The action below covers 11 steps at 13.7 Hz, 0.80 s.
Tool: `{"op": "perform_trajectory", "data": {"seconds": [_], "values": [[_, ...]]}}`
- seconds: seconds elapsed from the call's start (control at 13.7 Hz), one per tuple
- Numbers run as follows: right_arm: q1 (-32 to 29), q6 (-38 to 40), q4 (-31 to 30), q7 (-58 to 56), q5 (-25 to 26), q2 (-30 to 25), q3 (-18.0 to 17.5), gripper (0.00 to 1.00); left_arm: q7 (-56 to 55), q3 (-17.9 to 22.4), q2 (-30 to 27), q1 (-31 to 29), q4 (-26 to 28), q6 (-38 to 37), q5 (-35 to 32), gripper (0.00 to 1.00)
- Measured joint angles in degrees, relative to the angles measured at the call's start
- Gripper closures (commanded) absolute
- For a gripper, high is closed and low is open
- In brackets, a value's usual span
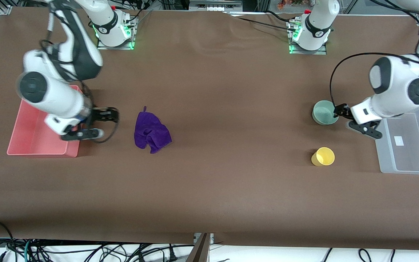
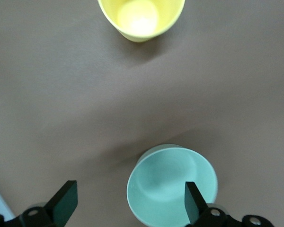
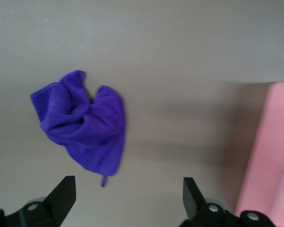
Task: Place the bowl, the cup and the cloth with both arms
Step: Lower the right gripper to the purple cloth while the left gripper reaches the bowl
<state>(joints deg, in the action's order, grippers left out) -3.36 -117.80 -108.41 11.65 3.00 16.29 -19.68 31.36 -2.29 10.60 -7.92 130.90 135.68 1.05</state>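
Nearby, pink tray (image 1: 20,142) flanks right pincer (image 1: 104,123); clear bin (image 1: 413,160) flanks left pincer (image 1: 344,116).

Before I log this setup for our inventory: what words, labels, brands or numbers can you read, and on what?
None can be read.
Clear bin: a small white label, too small to read.
Arm bases: round dark marks, illegible.
Bowl, cup, cloth, pink bin: unmarked.
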Motion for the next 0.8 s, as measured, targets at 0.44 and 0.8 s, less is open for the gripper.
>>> {"op": "perform_trajectory", "data": {"seconds": [0.44,0.8], "values": [[3.69,-10.90,-1.89,6.74,0.01,10.09,-2.45,0.00,8.47,-0.06,4.23,-0.25,5.97,9.33,-0.08,0.60],[6.27,-13.54,-1.86,6.84,0.10,14.80,-2.49,0.30,10.21,-0.06,6.57,-0.36,5.78,11.55,-0.11,1.00]]}}
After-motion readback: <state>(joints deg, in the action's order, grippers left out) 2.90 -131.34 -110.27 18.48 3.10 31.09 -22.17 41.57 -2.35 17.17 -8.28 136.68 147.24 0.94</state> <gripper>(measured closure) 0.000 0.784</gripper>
